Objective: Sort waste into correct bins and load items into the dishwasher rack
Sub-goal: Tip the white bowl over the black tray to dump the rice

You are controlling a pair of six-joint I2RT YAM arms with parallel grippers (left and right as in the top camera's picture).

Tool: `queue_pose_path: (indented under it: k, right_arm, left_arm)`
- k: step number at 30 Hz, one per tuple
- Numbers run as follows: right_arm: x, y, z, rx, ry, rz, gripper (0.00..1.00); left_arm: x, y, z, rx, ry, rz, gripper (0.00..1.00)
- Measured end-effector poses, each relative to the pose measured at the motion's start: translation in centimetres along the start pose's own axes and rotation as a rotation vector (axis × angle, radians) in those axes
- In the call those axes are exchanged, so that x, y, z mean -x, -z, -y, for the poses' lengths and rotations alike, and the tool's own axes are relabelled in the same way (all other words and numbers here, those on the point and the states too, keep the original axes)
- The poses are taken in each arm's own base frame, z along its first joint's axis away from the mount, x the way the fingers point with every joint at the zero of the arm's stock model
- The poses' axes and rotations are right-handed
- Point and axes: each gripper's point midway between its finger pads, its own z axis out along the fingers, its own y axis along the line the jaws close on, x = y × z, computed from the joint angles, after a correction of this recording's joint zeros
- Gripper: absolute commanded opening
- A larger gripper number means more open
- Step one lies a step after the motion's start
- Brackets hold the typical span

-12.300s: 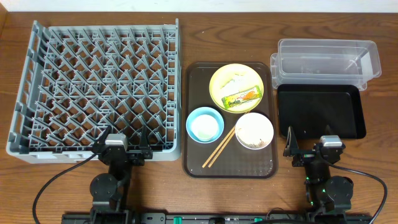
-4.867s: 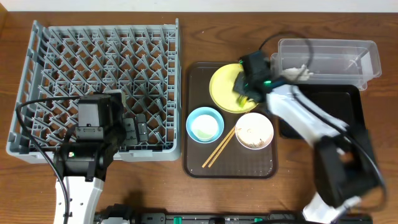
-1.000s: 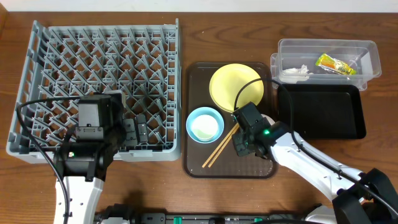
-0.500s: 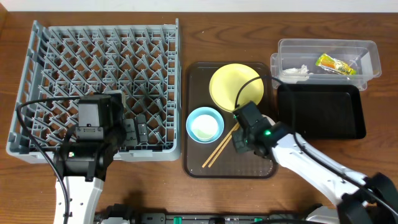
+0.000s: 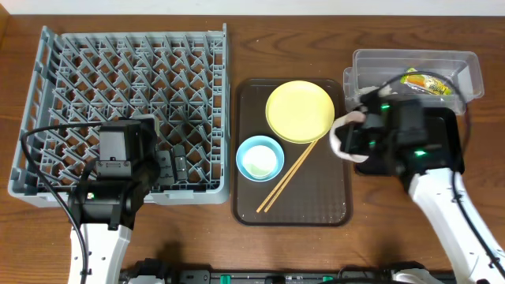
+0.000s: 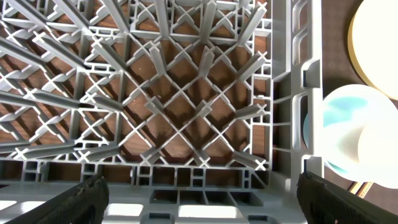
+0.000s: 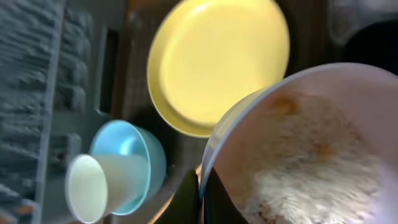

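Note:
My right gripper (image 5: 353,140) is shut on the rim of the white bowl (image 5: 340,136), held in the air at the left edge of the black tray (image 5: 446,154). In the right wrist view, rice grains (image 7: 298,180) lie inside the white bowl (image 7: 323,112), and its rim is pinched in the gripper (image 7: 203,186). On the brown serving tray (image 5: 316,209) sit the yellow plate (image 5: 300,110), the blue bowl (image 5: 260,158) with the white cup (image 7: 90,186) in it, and the chopsticks (image 5: 288,177). My left gripper (image 6: 199,205) hangs open over the dishwasher rack (image 5: 126,102).
The clear tub (image 5: 458,63) at the back right holds the yellow-green wrapper (image 5: 426,81) and white tissue (image 5: 369,95). The black tray lies just in front of it. My right arm stretches over the table's right side.
My right gripper has lifted the white bowl off the brown serving tray and carried it right and back to the black tray's left edge. The left arm has not moved.

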Motion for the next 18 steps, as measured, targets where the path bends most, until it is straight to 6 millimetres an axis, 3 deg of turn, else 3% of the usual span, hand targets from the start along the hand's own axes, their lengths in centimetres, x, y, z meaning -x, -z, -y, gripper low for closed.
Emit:
queue_pose_path:
  k: [9, 18]
  right_arm:
    - [3.1, 3.5, 4.9, 0.119, -0.190, 0.084, 0.01]
    - [3.9, 3.4, 8.7, 0.310, -0.325, 0.082, 0.01]
  left_arm:
    - [0.0, 0.0, 0.0, 0.000, 0.000, 0.000, 0.98]
    - [0.0, 0.0, 0.0, 0.000, 0.000, 0.000, 0.98]
